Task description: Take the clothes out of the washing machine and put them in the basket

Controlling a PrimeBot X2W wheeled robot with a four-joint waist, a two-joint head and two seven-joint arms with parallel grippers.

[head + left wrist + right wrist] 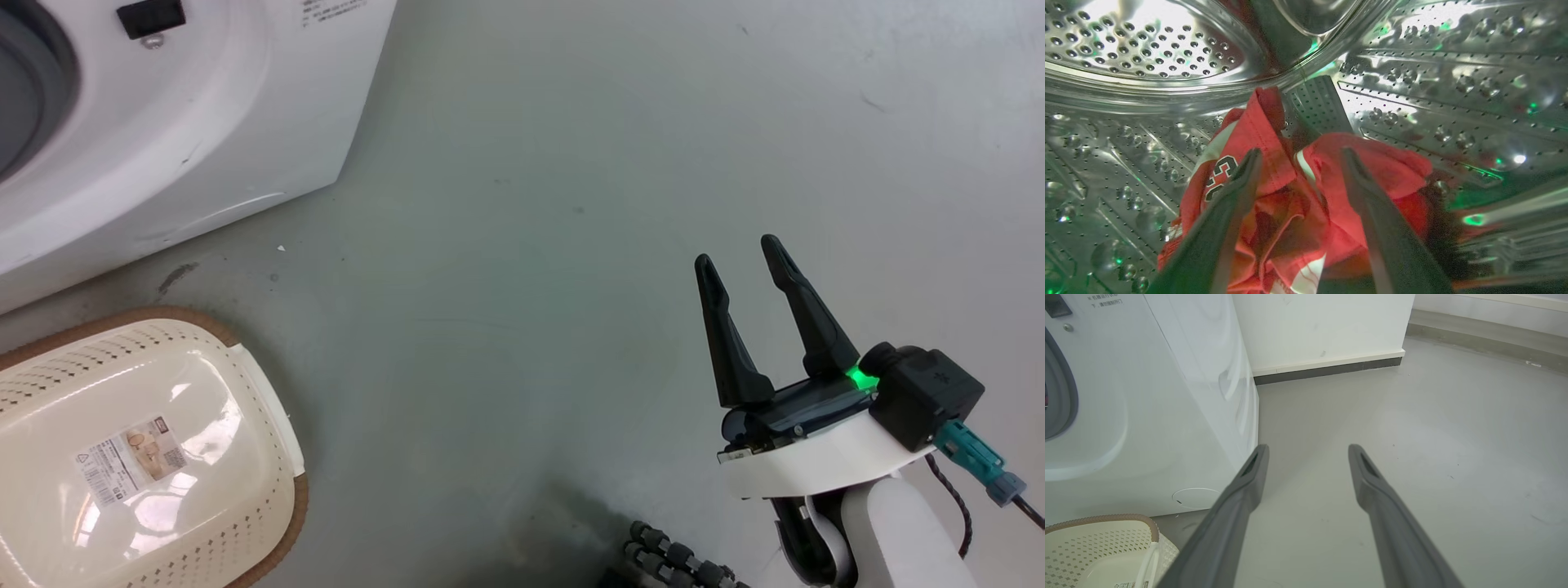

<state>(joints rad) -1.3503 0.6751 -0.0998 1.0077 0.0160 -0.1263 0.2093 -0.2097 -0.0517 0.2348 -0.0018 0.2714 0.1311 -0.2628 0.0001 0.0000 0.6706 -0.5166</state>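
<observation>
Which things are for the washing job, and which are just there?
For the job: clothes, washer, basket, left tool.
Just there: wall, skirting, floor scuff.

This looks like a laundry corner in a plain utility room. A white front-loading washing machine fills the upper left of the head view. It stands on a smooth grey floor, with a cream plastic basket at the lower left. Across the top of the right wrist view runs a white wall with a dark skirting strip. The left wrist view looks into a steel drum holding red clothes.
</observation>
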